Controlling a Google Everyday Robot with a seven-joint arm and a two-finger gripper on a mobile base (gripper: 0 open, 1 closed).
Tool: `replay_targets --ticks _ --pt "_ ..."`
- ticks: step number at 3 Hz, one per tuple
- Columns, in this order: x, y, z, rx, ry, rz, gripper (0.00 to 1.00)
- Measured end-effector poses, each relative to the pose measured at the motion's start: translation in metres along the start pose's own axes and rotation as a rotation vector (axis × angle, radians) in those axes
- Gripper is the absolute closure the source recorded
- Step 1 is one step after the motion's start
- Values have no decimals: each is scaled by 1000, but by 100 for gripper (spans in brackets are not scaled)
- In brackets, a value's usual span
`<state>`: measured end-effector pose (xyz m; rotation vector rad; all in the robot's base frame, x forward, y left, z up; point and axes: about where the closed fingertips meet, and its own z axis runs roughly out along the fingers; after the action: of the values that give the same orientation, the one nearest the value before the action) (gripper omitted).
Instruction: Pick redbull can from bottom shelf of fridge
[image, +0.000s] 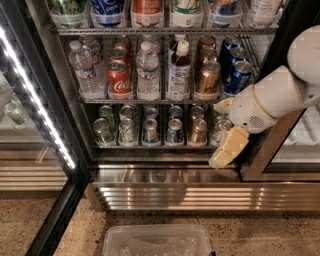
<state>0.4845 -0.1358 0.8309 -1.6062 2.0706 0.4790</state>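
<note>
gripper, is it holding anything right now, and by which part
Nothing is held. The gripper hangs open at the right end of the bottom shelf, and the redbull can stands untouched in its row.

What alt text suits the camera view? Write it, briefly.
The robot's cream two-finger gripper hangs open before the right end of the bottom wire shelf of the glass-door fridge, right of a slim blue-and-silver redbull can.
</note>
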Motion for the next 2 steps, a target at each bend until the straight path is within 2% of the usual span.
replay_targets --ticks 1,2 --pt "-21 -14 67 -103 -146 26 0" --pt "-16 -16 82 -130 -161 47 0"
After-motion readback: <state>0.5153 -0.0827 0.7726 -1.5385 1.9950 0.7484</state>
